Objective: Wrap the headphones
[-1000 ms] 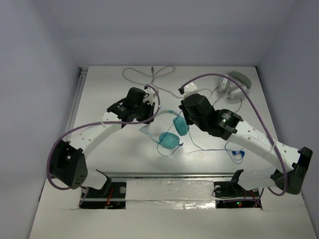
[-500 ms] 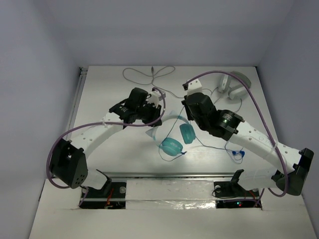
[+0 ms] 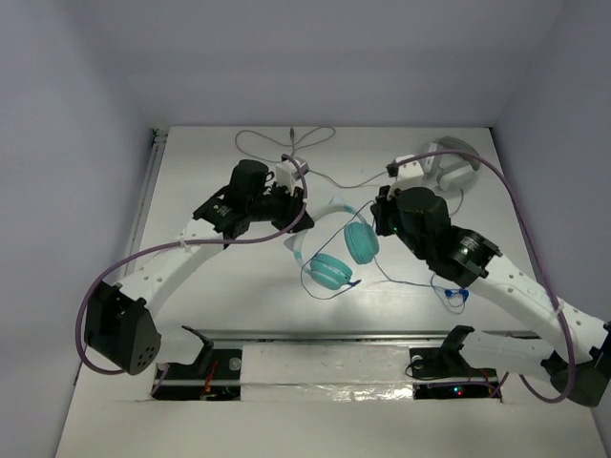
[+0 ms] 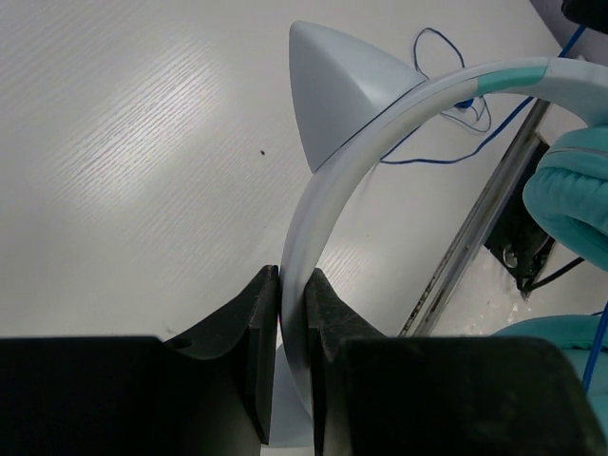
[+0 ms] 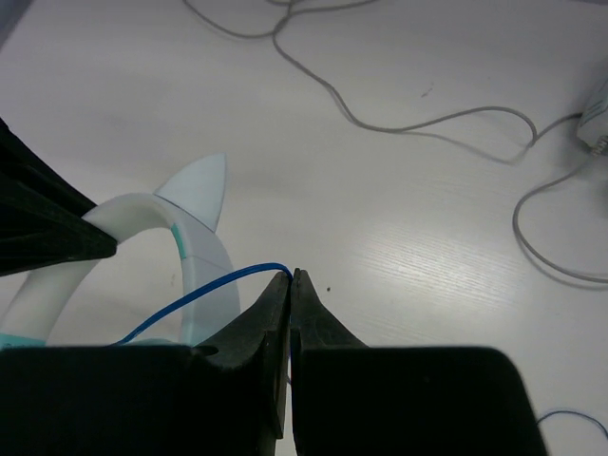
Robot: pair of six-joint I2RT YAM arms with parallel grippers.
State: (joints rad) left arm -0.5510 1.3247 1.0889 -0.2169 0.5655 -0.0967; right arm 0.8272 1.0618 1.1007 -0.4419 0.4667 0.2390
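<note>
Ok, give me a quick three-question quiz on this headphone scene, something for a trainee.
1. True or false: the left hand is shut on the pale headband of the teal over-ear headphones.
2. What is the right hand pinching? A: the thin blue cable. B: the grey cable. C: nothing.
3. Fill in: the grey-white headphones lie near the white table's far ____ corner.
Key: 1 true; 2 A; 3 right.

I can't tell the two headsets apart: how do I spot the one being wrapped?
Above the white table, look between the two arms. The headphones there have teal ear cups and a blue cable; the far-right pair is grey-white.
</note>
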